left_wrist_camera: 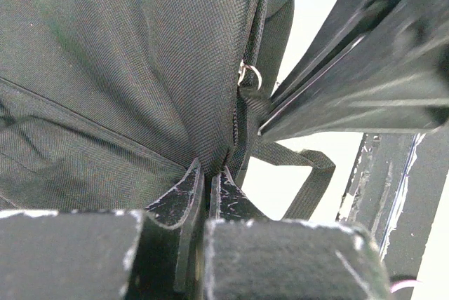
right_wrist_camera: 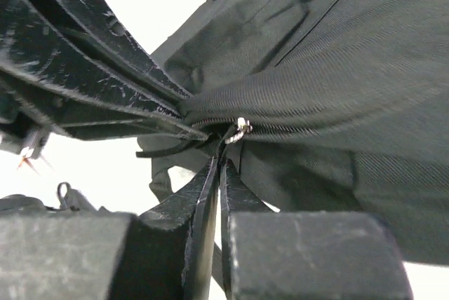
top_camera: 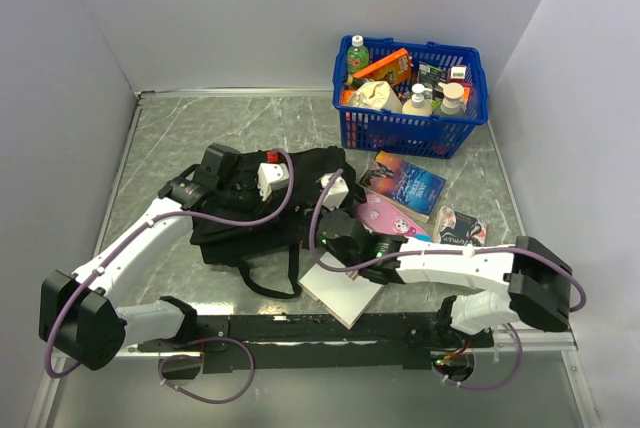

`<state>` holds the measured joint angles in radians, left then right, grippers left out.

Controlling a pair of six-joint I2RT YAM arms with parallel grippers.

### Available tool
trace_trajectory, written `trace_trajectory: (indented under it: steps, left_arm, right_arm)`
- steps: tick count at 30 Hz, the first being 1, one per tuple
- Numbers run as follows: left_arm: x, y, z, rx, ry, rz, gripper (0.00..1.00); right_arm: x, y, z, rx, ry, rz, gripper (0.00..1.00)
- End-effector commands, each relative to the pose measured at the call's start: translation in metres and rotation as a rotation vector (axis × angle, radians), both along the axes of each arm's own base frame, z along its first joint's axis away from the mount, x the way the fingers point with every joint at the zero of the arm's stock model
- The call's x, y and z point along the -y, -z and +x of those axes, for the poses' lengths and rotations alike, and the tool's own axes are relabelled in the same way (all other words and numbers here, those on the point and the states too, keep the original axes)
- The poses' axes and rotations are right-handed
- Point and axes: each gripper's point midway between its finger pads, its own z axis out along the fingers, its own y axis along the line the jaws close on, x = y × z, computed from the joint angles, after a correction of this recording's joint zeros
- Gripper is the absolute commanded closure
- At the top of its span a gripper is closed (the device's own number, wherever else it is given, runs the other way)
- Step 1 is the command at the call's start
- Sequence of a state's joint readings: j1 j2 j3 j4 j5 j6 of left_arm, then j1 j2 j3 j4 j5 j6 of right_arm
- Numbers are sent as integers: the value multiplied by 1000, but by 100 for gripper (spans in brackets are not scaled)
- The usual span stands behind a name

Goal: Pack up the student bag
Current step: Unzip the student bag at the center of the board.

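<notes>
The student bag [top_camera: 245, 223] is a black fabric backpack lying on the table's middle, straps trailing toward me. My left gripper [top_camera: 298, 191] is over its middle; in the left wrist view my left gripper [left_wrist_camera: 209, 168] is shut on a fold of the bag's fabric [left_wrist_camera: 126, 69] beside the zipper, just below a metal ring [left_wrist_camera: 250, 73]. My right gripper [top_camera: 322, 210] meets it from the right. In the right wrist view my right gripper [right_wrist_camera: 219, 161] is shut on a thin black zipper tab under the metal ring [right_wrist_camera: 243, 129]. The bag's inside is hidden.
A white notebook [top_camera: 340, 291] lies at the bag's near right. A pink item [top_camera: 385, 216], a blue book [top_camera: 405, 183] and a small book [top_camera: 460, 226] lie to the right. A blue basket [top_camera: 470, 118] of groceries stands at the back right.
</notes>
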<state>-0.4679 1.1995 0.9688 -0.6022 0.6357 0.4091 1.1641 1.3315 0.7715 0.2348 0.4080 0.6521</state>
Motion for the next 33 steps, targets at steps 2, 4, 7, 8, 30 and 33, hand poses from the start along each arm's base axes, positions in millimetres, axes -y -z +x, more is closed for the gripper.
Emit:
trace_trajectory:
  steps: [2, 4, 7, 8, 30, 33]
  left_arm:
    - [9, -22, 3, 92, 39, -80, 99]
    - [8, -22, 3, 95, 37, -76, 99]
    - [7, -19, 3, 99, 34, -66, 99]
    - [6, -19, 3, 102, 33, -65, 99]
    - [-9, -3, -1, 153, 50, 20, 98]
    - [-14, -2, -2, 184, 62, 44, 98]
  right_arm:
    - [20, -14, -5, 5, 25, 43, 91]
    - [24, -16, -6, 8, 24, 45, 92]
    - [30, -14, -9, 0, 23, 42, 99]
    - [32, -11, -10, -6, 24, 31, 100]
    - [88, 17, -25, -25, 30, -178, 100]
    - [100, 18, -22, -32, 54, -192, 100]
